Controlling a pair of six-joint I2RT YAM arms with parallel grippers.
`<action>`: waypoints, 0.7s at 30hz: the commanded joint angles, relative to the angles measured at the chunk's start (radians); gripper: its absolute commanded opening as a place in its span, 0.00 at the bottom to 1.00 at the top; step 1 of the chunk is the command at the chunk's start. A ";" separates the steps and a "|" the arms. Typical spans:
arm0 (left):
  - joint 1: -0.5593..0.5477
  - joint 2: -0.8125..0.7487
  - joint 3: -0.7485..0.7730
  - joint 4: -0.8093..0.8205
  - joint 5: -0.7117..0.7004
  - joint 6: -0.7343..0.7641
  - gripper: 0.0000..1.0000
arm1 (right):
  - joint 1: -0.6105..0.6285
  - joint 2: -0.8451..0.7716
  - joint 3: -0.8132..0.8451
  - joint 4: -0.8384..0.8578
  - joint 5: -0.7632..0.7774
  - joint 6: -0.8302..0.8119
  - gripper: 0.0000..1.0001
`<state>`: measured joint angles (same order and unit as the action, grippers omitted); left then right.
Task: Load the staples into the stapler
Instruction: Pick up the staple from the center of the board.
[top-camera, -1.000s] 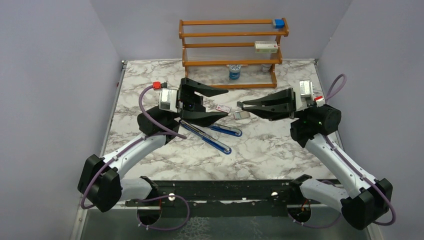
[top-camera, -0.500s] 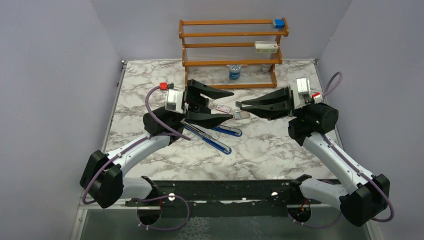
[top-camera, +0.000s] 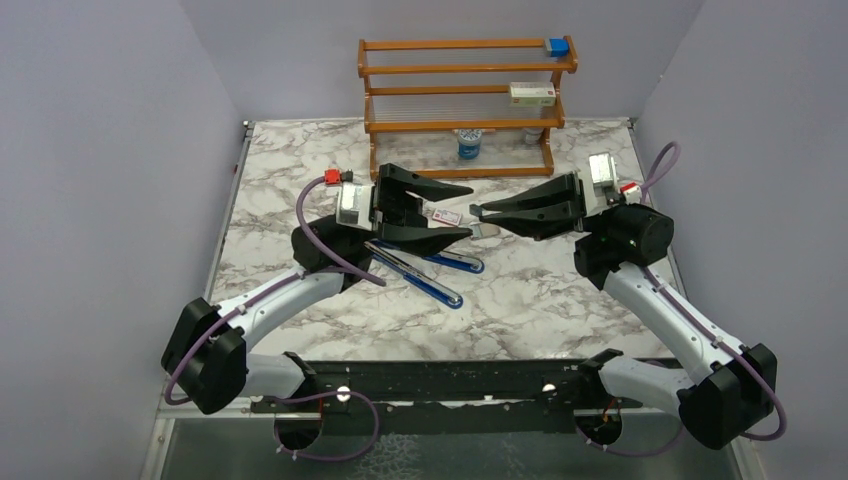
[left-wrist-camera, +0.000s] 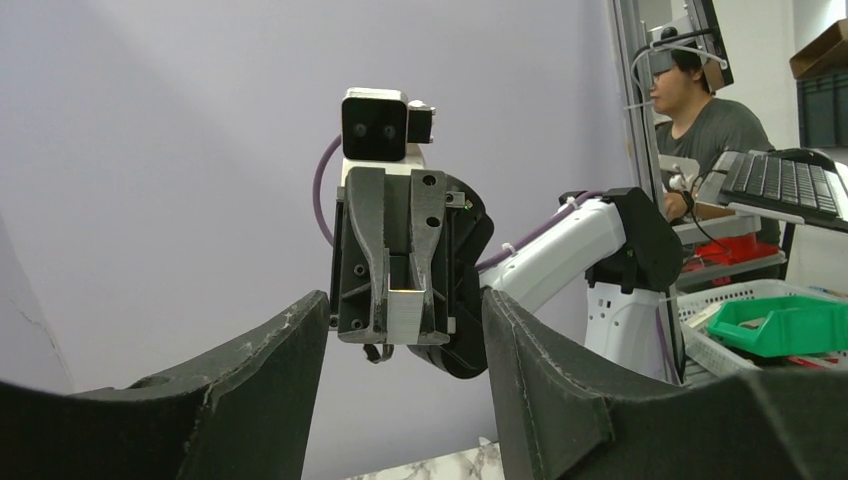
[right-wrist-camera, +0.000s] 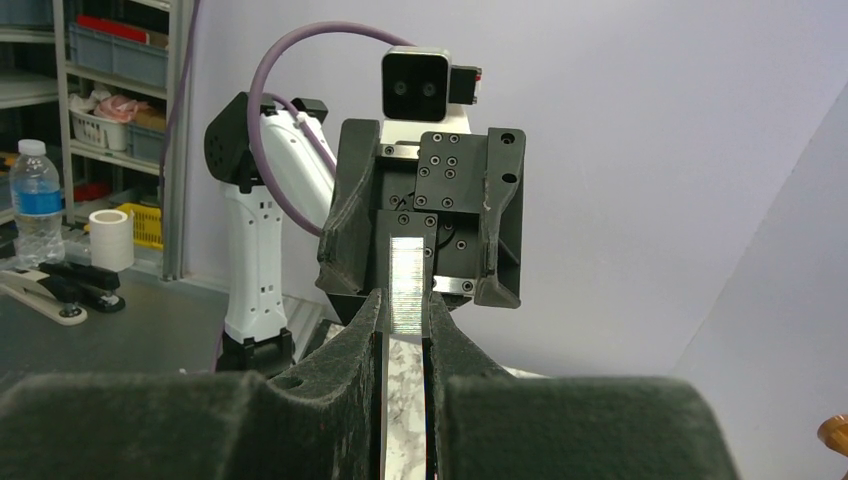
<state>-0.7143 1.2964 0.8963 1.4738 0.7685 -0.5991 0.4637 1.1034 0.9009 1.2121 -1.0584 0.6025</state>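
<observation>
**Status:** the staples (right-wrist-camera: 408, 280) are in hand but not yet loaded. The right gripper (top-camera: 476, 214) has its jaws drawn in to a narrow slot and pinches a single silver strip between them. The right wrist view shows the strip standing on edge and rising past the fingertips. The left gripper (top-camera: 466, 209) faces it head-on, jaws spread wide with nothing between them. The right gripper's tips sit just at its mouth, apart from both fingers.

**Stapler** (top-camera: 430, 283): it lies opened out flat on the marble table (top-camera: 560, 300), untouched, just at 6 o'clock of the point where the two grippers meet. Its long arm runs from 10 o'clock toward 4 o'clock, and the shorter blue arm lies beside it on the 3 o'clock side. Which arm carries the channel cannot be read at this size.

**Assessment:** the step in hand looks like carriage of the strip, possibly a hand-over to the left gripper. The next move calls for one of two things:
- the left jaws closing on the free end before the right lets go, or
- a descent toward 6 o'clock — with the strip turned to lie along the channel, legs down.

A skewed strip would likely jam or drop.
</observation>
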 joint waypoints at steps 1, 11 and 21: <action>-0.015 0.010 0.032 0.009 -0.024 0.035 0.59 | 0.001 0.001 0.005 0.039 -0.023 0.010 0.05; -0.034 0.014 0.040 0.004 -0.021 0.047 0.51 | 0.001 0.001 0.000 0.023 -0.022 0.002 0.05; -0.037 0.016 0.041 -0.003 -0.023 0.052 0.41 | 0.001 -0.003 0.000 0.021 -0.020 0.001 0.04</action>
<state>-0.7467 1.3098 0.9085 1.4620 0.7662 -0.5587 0.4637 1.1034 0.9001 1.2118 -1.0618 0.6022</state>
